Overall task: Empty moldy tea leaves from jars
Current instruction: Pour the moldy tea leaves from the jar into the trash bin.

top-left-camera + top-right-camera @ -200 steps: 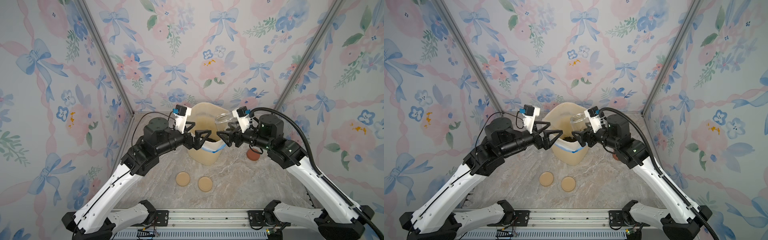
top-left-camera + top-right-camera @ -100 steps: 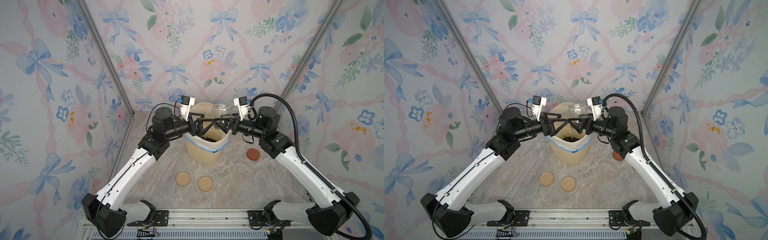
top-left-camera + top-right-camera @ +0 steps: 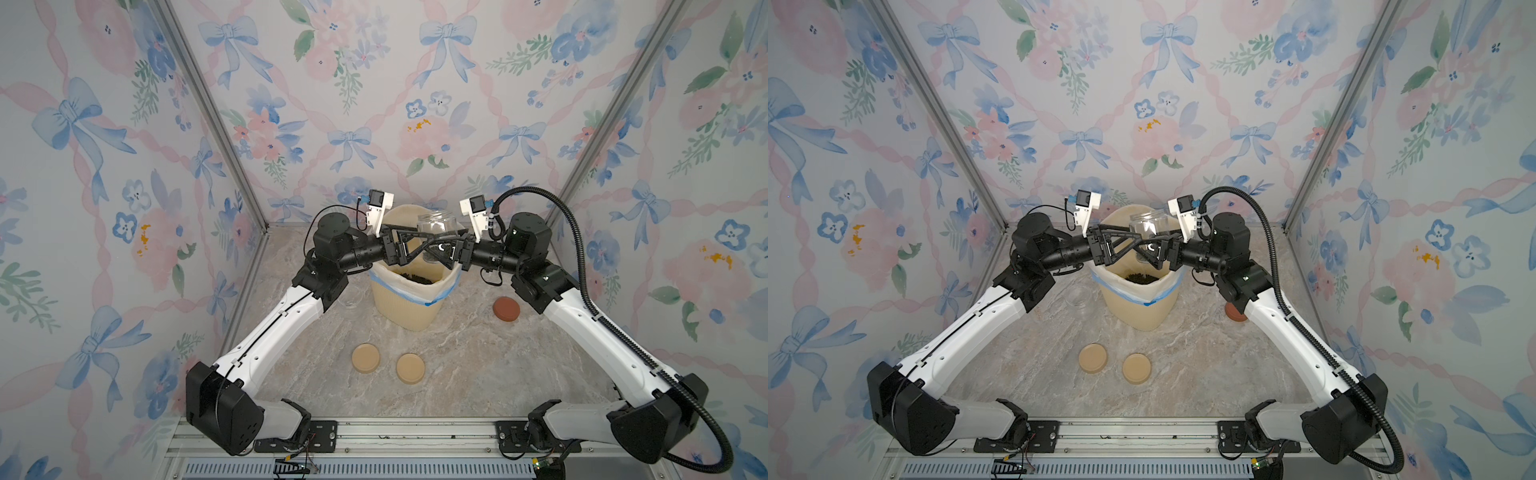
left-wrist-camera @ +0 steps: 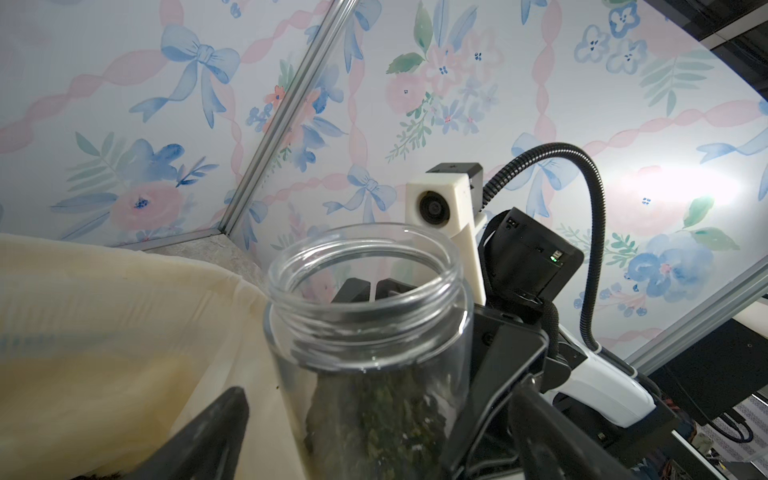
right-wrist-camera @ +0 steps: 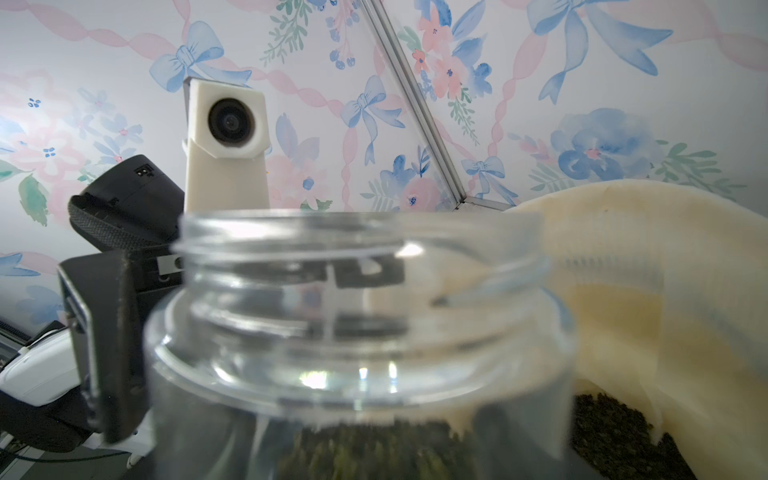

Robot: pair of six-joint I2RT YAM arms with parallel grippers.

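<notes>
Top views first: over the tall cream ribbed bin (image 3: 409,307), the right pincer (image 3: 446,250) is clamped on a clear round glass jar (image 3: 436,226). The jar is upright with its mouth open, hanging just above the bin's rim. The left pincer (image 3: 1140,245) faces it from the opposite side, spread wide and gripping nothing. Two tan round lids (image 3: 1093,359) and a reddish-brown round lid (image 3: 506,309) lie on the marbled tabletop (image 3: 457,365). An empty clear jar (image 3: 1079,296) stands beside the bin.

Left wrist view: the held jar sits between the spread fingers (image 4: 208,436), with dark shredded tea leaves (image 4: 374,428) filling its lower half.

Right wrist view: more leaves are heaped inside the bin's white liner (image 5: 623,270).

My read is that the pour comes next. Keep the mouth well inside the liner and roll the wrist slowly. The left pincer should either back clear or close low on the glass before anything lets go. No label or writing is readable anywhere.
</notes>
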